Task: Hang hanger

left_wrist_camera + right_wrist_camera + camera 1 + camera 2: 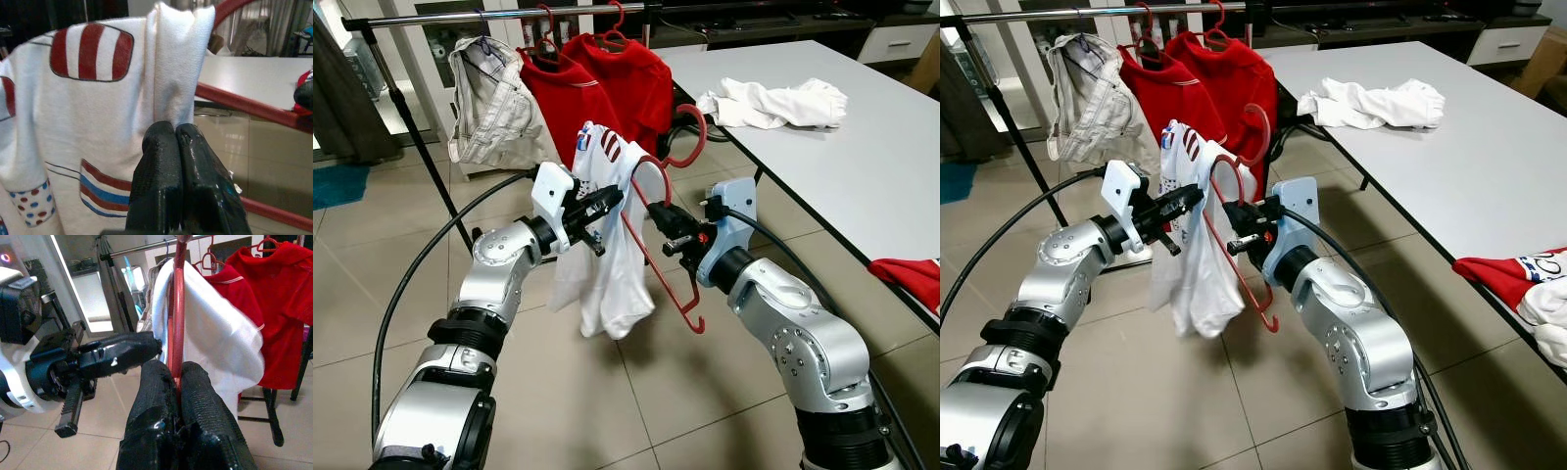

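Observation:
A red plastic hanger is held in mid-air in front of me, its hook pointing up toward the clothes rail. A white printed shirt is draped over the hanger's left side. My right gripper is shut on the hanger's bar. My left gripper comes in from the left and is shut on a fold of the white shirt near its top. The two grippers' tips nearly meet.
Two red shirts and a beige garment hang on the rail behind. A white table stands to the right with a crumpled white cloth on it and a red garment at its near edge. Black cables trail over the tiled floor.

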### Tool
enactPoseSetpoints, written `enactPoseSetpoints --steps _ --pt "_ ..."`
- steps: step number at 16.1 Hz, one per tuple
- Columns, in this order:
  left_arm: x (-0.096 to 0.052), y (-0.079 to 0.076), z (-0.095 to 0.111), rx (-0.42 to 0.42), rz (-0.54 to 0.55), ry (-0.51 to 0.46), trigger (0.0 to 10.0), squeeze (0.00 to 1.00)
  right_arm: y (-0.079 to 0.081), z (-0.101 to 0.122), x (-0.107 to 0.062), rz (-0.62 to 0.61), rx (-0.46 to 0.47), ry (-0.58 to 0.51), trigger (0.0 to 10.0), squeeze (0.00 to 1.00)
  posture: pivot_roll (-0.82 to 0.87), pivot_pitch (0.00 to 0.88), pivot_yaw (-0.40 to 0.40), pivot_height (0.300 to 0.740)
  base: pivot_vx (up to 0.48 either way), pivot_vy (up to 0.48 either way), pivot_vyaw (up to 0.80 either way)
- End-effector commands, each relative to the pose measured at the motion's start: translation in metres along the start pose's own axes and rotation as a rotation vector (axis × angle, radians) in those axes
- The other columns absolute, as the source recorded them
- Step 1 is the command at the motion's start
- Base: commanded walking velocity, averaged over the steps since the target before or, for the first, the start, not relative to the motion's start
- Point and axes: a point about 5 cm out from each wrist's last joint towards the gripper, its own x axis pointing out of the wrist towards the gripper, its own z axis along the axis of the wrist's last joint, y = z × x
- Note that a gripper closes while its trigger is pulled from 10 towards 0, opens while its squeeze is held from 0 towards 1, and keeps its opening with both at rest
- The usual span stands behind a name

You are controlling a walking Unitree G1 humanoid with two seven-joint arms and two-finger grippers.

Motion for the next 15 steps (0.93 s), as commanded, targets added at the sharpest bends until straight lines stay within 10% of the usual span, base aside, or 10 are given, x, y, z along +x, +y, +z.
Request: enactPoseSetpoints --steps 1,8,15 --pt "0.001 0.003 0.009 0.006 0.015 -0.035 0.0 0.0 0.002 0.007 0.0 0.012 -0.007 -0.033 10.0 0.0 -0.13 0.0 0.016 0.74 0.0 0.0 0.0" --pt "-0.017 0.011 0.017 -0.078 0.15 -0.097 0.0 0.0 -0.009 0.001 -0.002 -0.082 0.002 0.001 10.0 0.0 -0.13 0.0 0.025 0.74 0.0 0.0 0.0" --pt "-0.021 0.03 0.024 -0.105 0.371 -0.083 0.0 0.0 -0.036 -0.035 -0.012 -0.265 -0.044 0.281 10.0 0.0 -0.13 0.0 0.025 0.74 0.0 0.0 0.0"
